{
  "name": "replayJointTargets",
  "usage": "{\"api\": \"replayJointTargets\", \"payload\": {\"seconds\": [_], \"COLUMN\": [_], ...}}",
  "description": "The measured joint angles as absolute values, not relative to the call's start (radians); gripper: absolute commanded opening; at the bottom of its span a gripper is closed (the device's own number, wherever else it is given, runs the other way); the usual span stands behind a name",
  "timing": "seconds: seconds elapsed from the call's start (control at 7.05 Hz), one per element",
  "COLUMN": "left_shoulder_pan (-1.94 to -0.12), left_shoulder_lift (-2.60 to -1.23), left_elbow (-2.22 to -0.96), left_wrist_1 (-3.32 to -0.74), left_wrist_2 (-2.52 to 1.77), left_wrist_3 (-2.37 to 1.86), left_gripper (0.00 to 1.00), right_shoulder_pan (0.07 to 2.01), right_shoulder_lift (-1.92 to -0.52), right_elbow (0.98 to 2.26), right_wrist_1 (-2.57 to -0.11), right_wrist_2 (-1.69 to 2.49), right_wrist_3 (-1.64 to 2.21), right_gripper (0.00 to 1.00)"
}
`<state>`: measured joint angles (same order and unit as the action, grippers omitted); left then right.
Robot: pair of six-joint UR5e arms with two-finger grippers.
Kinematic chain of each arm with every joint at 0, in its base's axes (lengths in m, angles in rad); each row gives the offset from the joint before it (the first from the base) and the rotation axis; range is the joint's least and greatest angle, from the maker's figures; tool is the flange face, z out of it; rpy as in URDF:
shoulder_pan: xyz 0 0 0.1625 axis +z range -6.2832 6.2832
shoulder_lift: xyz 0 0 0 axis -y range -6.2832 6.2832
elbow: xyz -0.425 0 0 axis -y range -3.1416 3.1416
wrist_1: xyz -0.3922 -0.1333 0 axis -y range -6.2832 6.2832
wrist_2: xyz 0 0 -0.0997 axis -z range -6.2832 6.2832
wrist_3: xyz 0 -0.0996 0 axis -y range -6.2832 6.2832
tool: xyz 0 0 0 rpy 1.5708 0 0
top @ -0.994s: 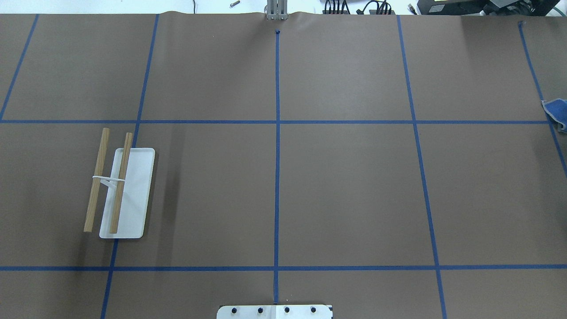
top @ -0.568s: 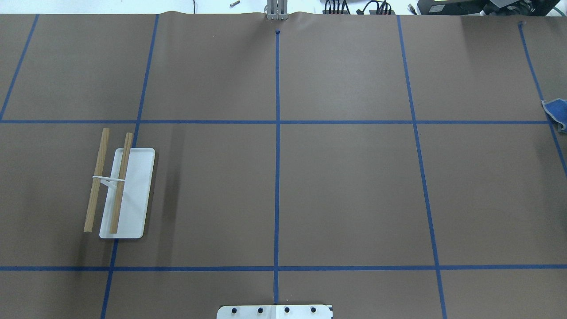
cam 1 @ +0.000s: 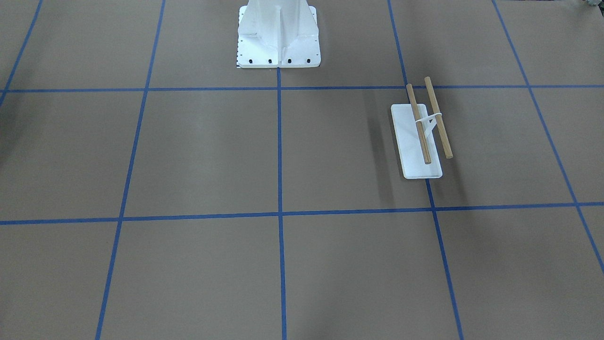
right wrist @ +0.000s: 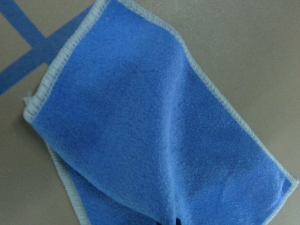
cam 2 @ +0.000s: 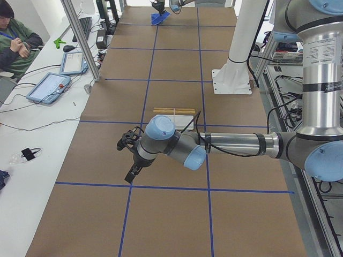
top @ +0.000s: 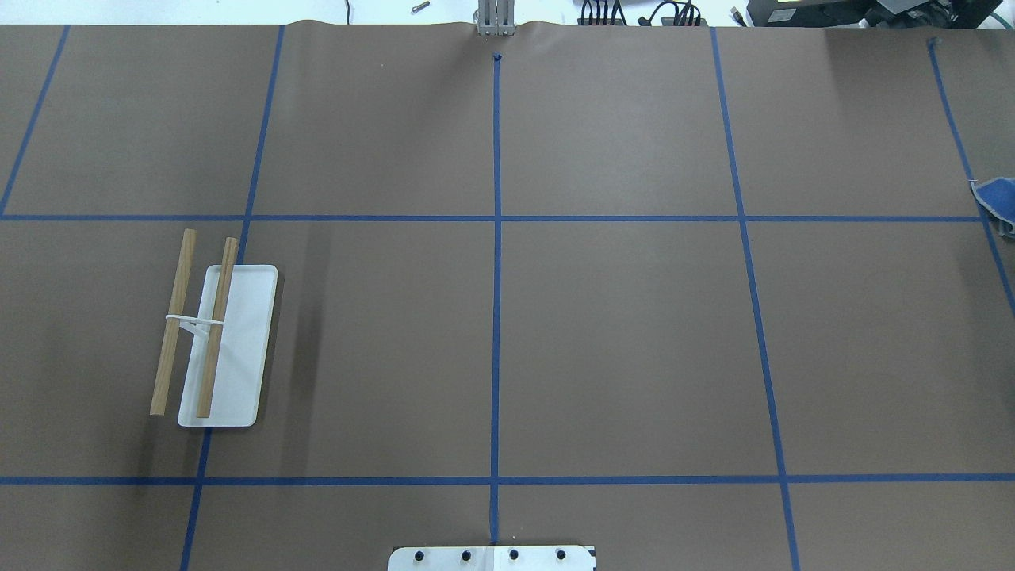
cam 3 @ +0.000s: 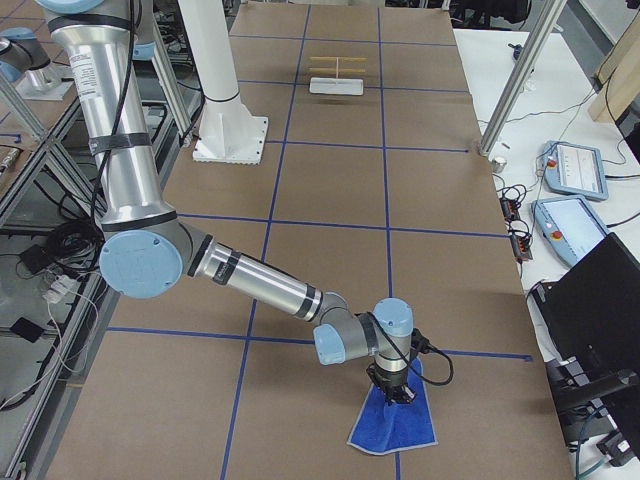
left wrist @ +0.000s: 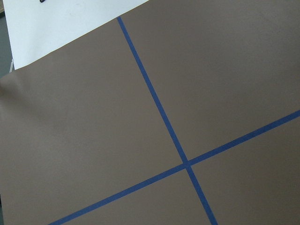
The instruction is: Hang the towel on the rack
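Sees towel [top: 1001, 202] drawn rightward | judges pickup starting at right gripper [cam 3: 398, 392] | finds its jaws closing, cannot tell those of left gripper [cam 2: 127, 144] | finds rack [top: 214, 333] bare

We are in a robotics lab: a tabletop [top: 618, 333] papered brown and gridded with blue tape [top: 496, 277], a bolted white pedestal [cam 1: 278, 33], teach pendants [cam 2: 49, 87] on a side bench [cam 2: 32, 176], and an operator [cam 2: 16, 37] seated beside it.
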<state>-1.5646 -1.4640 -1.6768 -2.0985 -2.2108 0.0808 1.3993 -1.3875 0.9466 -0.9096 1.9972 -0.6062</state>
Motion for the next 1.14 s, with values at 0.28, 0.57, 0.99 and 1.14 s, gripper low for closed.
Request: {"api": "replayJointTargets", "payload": {"seconds": [0.28, 0.57, 0.99, 1.14], "left_shoulder_pan": [-1.565, -1.565, -1.565, -1.564], "left_shoulder_lift": [-1.463, -1.462, -1.464, -1.465], "left_elbow": [-1.677, -1.676, -1.674, -1.674], "left_wrist_1": [-2.099, -2.098, -2.111, -2.115], "left_wrist_2": [-2.212, -2.212, -2.214, -2.227], "left_wrist_3": [0.081, 0.080, 0.080, 0.080], "left_gripper": [0.99, 0.99, 0.99, 0.99], "right_shoulder_pan": [1.445, 1.506, 1.580, 1.590], "right_shoulder_lift": [-1.385, -1.383, -1.354, -1.348], "right_elbow": [0.959, 0.986, 1.056, 1.140], "right_wrist_1": [-0.912, -0.918, -1.014, -1.124], "right_wrist_2": [2.022, 2.086, 2.208, 2.226], "right_wrist_3": [-0.608, -0.607, -0.593, -0.587], "right_gripper": [0.00, 0.00, 0.00, 0.00]}}
